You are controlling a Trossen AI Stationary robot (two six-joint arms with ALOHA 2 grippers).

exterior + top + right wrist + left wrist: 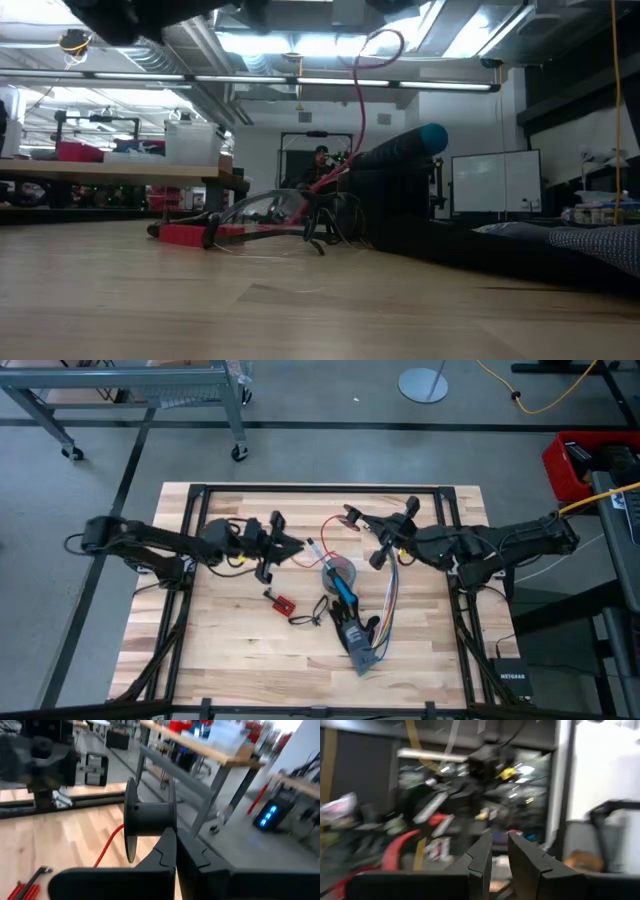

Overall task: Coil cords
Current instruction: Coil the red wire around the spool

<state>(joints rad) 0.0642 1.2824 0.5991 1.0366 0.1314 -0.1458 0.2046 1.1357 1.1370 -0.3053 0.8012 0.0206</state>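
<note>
A red cord (325,526) runs from a black spool (147,817) down toward the table. It also shows in the low view (357,110), where it hangs from above in a loop. My right gripper (175,837) is shut at the spool (350,514), above the table's middle. My left gripper (298,547) hovers left of the spool, pointing toward it. Its fingers (485,855) stand a narrow gap apart with nothing between them. The cord (400,847) passes beside them. My right gripper meets the spool at the rim of one flange; the shut fingertips cover the exact spot. The fingers come roughly level from the table's right. The spool is lifted clear of the table, its barrel lying across the fingers.
A grey tape roll (338,572), multicoloured ribbon wires (390,595), a small red board (283,601) and a blue-handled tool (350,615) lie on the table below the grippers. A black metal frame (320,488) borders the tabletop.
</note>
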